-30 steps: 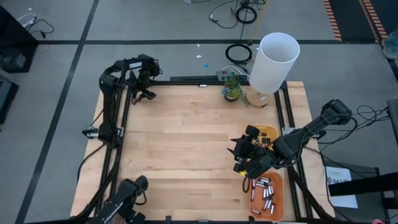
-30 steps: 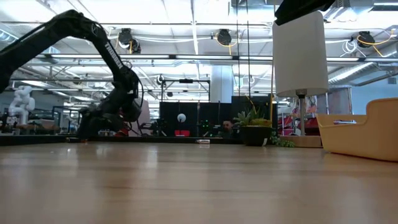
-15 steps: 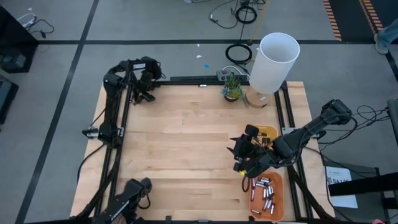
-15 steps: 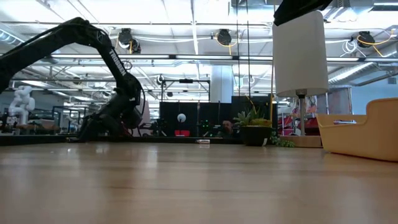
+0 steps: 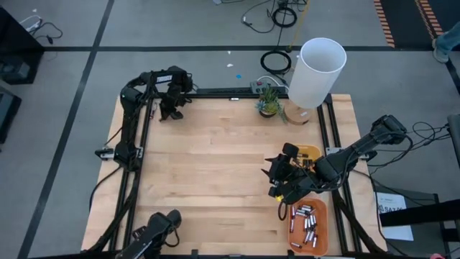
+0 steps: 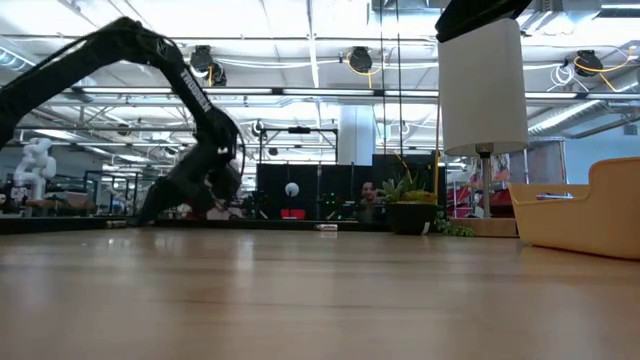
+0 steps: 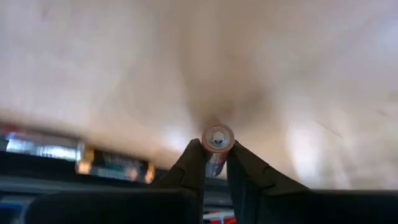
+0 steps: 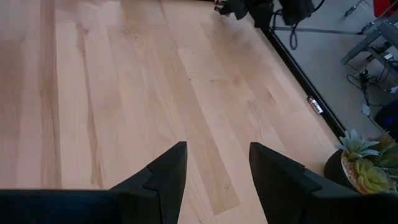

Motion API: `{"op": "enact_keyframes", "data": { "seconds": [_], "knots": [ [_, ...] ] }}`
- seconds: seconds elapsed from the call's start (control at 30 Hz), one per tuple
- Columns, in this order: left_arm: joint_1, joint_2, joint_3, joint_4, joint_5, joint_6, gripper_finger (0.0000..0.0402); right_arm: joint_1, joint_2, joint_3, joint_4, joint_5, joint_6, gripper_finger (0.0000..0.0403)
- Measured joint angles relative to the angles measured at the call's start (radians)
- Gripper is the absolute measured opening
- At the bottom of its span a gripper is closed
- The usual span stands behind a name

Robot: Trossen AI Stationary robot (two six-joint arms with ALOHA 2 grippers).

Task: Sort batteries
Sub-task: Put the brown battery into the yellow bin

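We find the left gripper (image 5: 171,113) at the far left corner of the pale wooden bench (image 5: 215,165), low over the surface. Its jaws are closed onto a small silvery cylindrical battery (image 7: 217,144), pinched between the two dark fingertips (image 7: 194,163) with its round end cap facing the wrist camera. The right gripper (image 5: 275,181) hangs near the bench's right edge, just beside the orange plastic tray (image 5: 308,227) at the near right corner, which holds many loose batteries (image 5: 306,220). Its jaws stand partly apart with nothing between them. A yellow tray (image 5: 310,154) sits behind that arm. A white cylindrical lamp shade (image 5: 316,72) and a small green potted plant (image 5: 269,101) occupy the far edge.
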Motion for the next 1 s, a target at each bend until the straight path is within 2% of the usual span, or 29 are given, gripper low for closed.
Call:
{"op": "enact_keyframes", "data": {
  "seconds": [0.1, 0.33, 0.47, 0.63, 0.87, 1.0],
  "knots": [
    [-0.019, -0.068, 0.000, -0.022, 0.048, 0.018, 0.0048, 0.000, 0.000, 0.000, 0.000, -0.001, 0.000, 0.0167],
    [-0.126, -0.262, -0.003, 0.003, 0.265, 0.086, 0.0048, 0.000, 0.000, 0.000, 0.000, 0.001, -0.014, 0.0167],
    [-0.236, -0.370, -0.004, 0.063, 0.403, 0.133, 0.0047, 0.000, 0.000, 0.000, 0.000, 0.005, -0.017, 0.0167],
    [-0.424, -0.477, -0.004, 0.194, 0.570, 0.155, 0.0048, 0.000, 0.000, 0.000, 0.000, 0.005, -0.019, 0.0167],
    [-0.737, -0.514, -0.005, 0.415, 0.612, 0.147, 0.0047, 0.005, 0.000, 0.000, -0.013, 0.000, -0.017, 0.0167],
    [-0.901, -0.499, -0.078, 0.682, 0.619, 0.145, 0.0047, 0.026, -0.004, 0.000, -0.034, -0.002, -0.005, 0.0167]
  ]
}}
